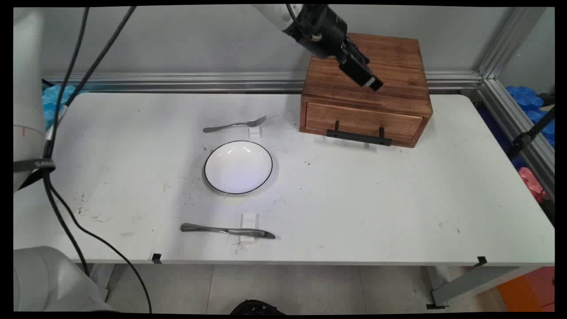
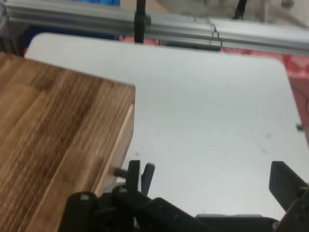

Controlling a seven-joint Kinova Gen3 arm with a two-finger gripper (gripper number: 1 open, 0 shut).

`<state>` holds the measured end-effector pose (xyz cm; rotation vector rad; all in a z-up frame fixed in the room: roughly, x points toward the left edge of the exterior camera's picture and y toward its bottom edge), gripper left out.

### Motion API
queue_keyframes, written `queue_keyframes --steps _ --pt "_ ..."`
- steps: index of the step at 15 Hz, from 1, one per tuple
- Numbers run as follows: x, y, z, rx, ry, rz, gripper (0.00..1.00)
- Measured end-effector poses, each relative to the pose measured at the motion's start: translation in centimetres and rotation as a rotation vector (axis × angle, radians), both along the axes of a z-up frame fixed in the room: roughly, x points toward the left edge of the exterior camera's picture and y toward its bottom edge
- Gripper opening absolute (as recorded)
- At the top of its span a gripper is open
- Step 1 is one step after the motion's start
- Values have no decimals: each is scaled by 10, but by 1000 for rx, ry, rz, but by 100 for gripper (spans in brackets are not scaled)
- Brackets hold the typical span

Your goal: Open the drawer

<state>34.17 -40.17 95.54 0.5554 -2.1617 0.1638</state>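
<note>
Hand (image 1: 373, 83) released, poised clear above wooden drawer box (image 1: 398, 57) (drawer shut); plate (image 1: 238, 167) at 8 o'clock on worktop (image 1: 398, 199), fork (image 1: 235, 125) and knife (image 1: 227, 231) flanking as place setting

Wooden drawer box (image 1: 367, 88) at table's far right, drawer shut, black handle (image 1: 359, 137) facing front.

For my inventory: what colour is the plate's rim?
Black, a thin line around the white plate; clearest in the main view.

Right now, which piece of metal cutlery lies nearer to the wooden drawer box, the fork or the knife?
The silver metal fork, lying beyond the black-rimmed white plate, near the brown wooden drawer box. The silver knife lies at the table's near edge.
</note>
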Motion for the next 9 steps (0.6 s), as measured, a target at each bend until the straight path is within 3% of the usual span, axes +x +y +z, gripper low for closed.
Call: queue_keyframes --steps 9 --pt "-20 -11 -34 -4 -235 -111 100"
